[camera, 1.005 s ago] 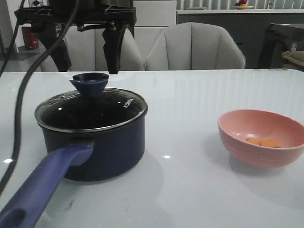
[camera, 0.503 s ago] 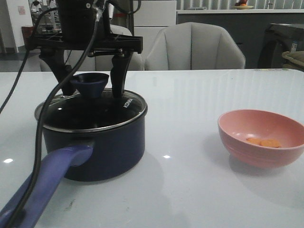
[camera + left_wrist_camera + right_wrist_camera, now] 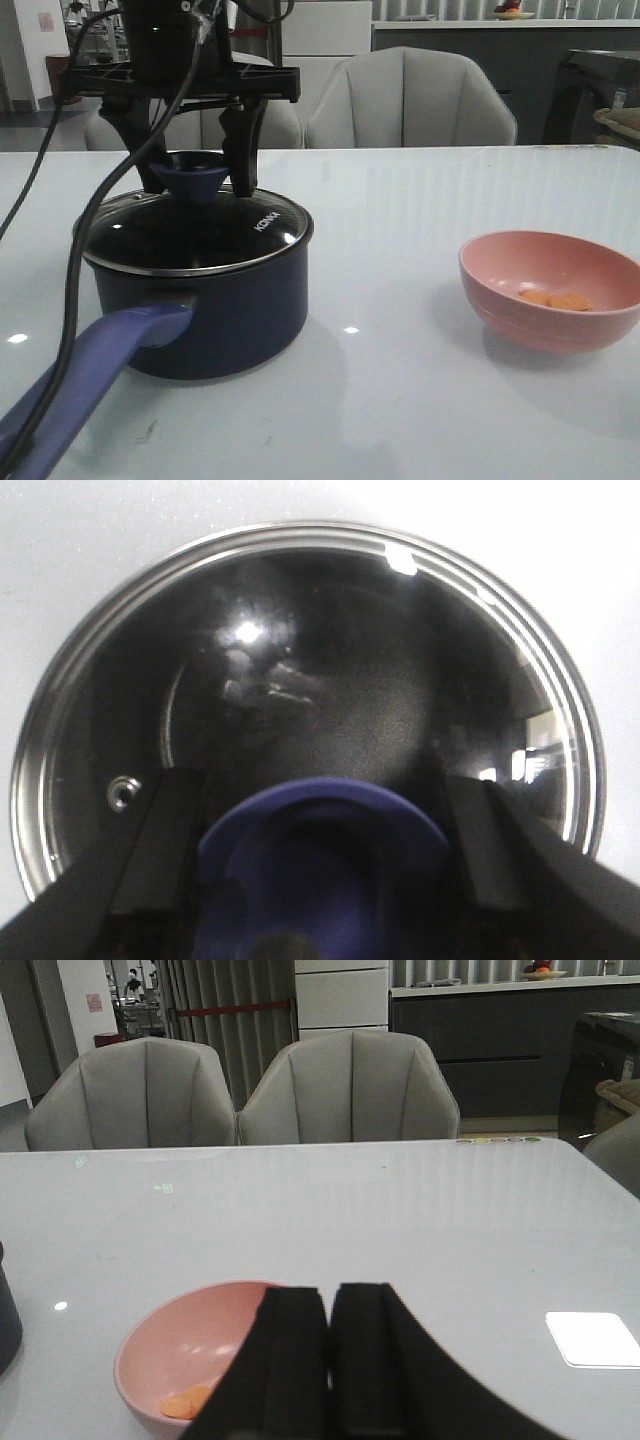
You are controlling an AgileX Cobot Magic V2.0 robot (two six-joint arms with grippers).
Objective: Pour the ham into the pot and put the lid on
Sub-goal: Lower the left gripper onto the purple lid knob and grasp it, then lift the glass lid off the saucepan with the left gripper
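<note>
1. My left fingers hang down in the upper left of the front view, one on each side of the lid's knob. They stand spread, and in the left wrist view the knob fills the space between them at the bottom centre. I cannot tell whether the pads actually press on it.
2. The lid sits on the pot, its steel rim level with the pot's top edge and its white lettering turned toward the right of the front view. In the left wrist view the glass disc fills almost the whole frame, dark underneath.
3. The pot stands on the table in the left half of the front view, and its long handle runs toward the lower left corner.
4. My right fingers rise from the bottom centre of the right wrist view, pressed together with only a thin seam between them and nothing held.
5. Just beyond them, lower left in that view, lies the pink bowl. It sits at the right of the front view, well apart from the pot.
6. The ham lies in the bowl's bottom: two orange slices side by side.
</note>
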